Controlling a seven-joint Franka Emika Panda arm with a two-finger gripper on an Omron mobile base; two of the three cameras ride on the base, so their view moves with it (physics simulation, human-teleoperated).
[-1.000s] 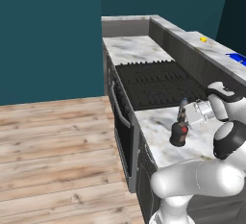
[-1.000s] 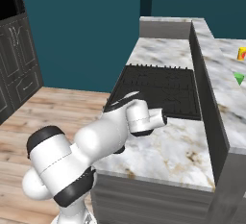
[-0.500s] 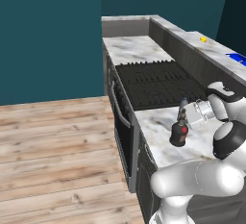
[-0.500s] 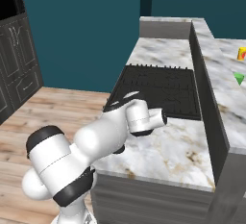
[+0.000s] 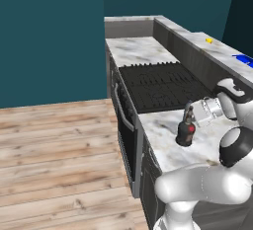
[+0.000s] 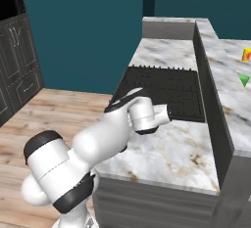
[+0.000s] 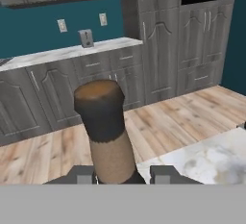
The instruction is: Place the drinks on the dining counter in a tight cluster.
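A squat dark brown bottle [image 5: 186, 133] with a red label is held just above the marble worktop [image 5: 163, 145] just in front of the black stove [image 5: 158, 83]. My gripper [image 5: 189, 109] reaches in from the right and is shut on its thin neck. In the hand view the brown neck [image 7: 104, 131] rises between the two dark fingertips [image 7: 163, 174] of the gripper [image 7: 117, 175], which press on it from both sides. The dining counter [image 5: 217, 51] is the raised marble slab along the right, behind a grey ledge [image 6: 211, 90].
On the dining counter lie a small yellow thing [image 5: 209, 40] and a blue thing [image 5: 242, 58]; from the other side a yellow-orange cup [image 6: 246, 54] and a green cup [image 6: 243, 79] show there. Wooden floor and grey cabinets [image 7: 158, 40] lie beyond the worktop's edge.
The fingers have closed on the bottle's neck. Arm and bottle have risen slightly.
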